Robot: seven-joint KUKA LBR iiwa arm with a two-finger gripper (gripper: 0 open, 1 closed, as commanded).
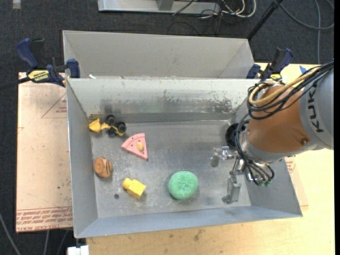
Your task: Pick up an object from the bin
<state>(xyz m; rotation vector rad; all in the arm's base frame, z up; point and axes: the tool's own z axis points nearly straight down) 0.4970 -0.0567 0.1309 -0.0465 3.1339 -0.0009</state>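
Nothing lifted yet, we saw: the claw (227,180) hung low at the bin's (159,97) right, its width we couldn't tell, the green ball (183,185) lying near it, leftward, apart.

Scuffed matt metal bin (159,108); fuzzy green ball (183,185)

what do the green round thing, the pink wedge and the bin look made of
Green round pad: probably sponge or foam; its surface looks matte and pitted. Pink wedge: likely moulded plastic or foam, smooth and pink with a yellowish spot; I can't tell which. Bin: grey sheet metal, dull, with scuffed dark streaks on its back wall.
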